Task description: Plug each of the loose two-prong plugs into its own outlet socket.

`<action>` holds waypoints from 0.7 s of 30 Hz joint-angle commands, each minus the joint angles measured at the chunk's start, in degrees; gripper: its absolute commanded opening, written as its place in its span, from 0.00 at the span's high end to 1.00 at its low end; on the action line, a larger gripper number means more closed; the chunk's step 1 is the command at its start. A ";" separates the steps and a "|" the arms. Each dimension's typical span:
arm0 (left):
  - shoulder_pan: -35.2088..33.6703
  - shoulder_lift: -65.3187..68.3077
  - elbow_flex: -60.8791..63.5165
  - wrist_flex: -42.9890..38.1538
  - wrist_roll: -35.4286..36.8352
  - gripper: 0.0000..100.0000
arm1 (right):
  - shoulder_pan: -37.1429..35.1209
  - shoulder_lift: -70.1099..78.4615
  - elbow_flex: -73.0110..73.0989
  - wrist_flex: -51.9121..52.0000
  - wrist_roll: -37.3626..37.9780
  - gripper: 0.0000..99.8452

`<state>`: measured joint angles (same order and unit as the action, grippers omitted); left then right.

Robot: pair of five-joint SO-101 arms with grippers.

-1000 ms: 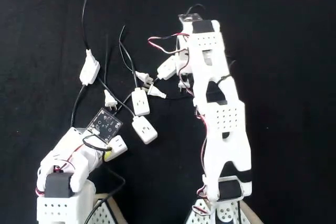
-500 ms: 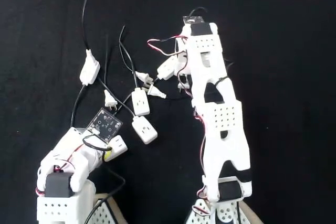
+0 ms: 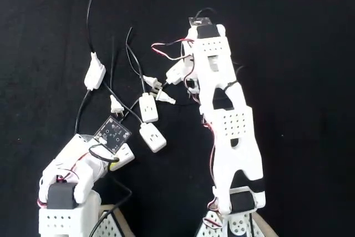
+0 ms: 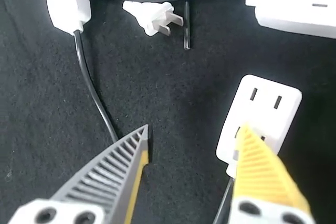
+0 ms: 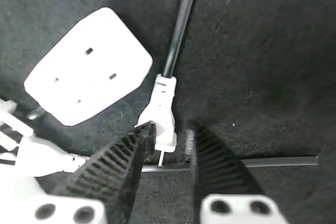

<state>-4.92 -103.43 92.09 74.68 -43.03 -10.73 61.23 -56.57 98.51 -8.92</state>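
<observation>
1. Black cloth covers the desk (image 3: 299,81) in the high view. The left arm (image 3: 72,176) sits folded at the near edge, over a white square outlet socket (image 3: 126,154). The right arm (image 3: 227,120) stretches straight out across the desk, its wrist bent down beside a white rounded outlet block (image 3: 176,72).
2. In the left wrist view, the left end effector (image 4: 193,129) is spread wide. Its grey finger is over bare cloth and its yellow finger (image 4: 262,166) overlaps the square socket's edge; the socket's slots face up. Farther off, a short white two-prong plug (image 4: 149,18) lies flat, prongs pointing at a cut black cable end (image 4: 186,9).
3. In the right wrist view, the right end effector (image 5: 170,127) has its fingers slightly apart, astride a slim white two-prong plug (image 5: 164,109). The plug lies flat, in line with its black cord (image 5: 181,24), prongs toward the end effector's base.
</observation>
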 commanded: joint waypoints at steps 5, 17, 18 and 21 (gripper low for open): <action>-0.22 0.09 2.33 0.00 -1.14 0.74 | -5.80 1.89 -0.84 0.09 -0.70 0.91; -0.57 0.09 2.33 0.00 -1.14 0.74 | -10.73 1.80 0.75 0.88 -5.10 0.84; -0.57 0.09 2.33 0.00 -1.14 0.74 | -10.73 1.80 0.75 1.05 -5.10 0.84; -0.57 0.09 2.33 0.00 -1.23 0.74 | -10.02 1.71 0.75 1.14 -4.66 0.90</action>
<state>-4.92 -103.43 92.18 74.68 -43.47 -18.81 62.64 -56.92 98.51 -13.14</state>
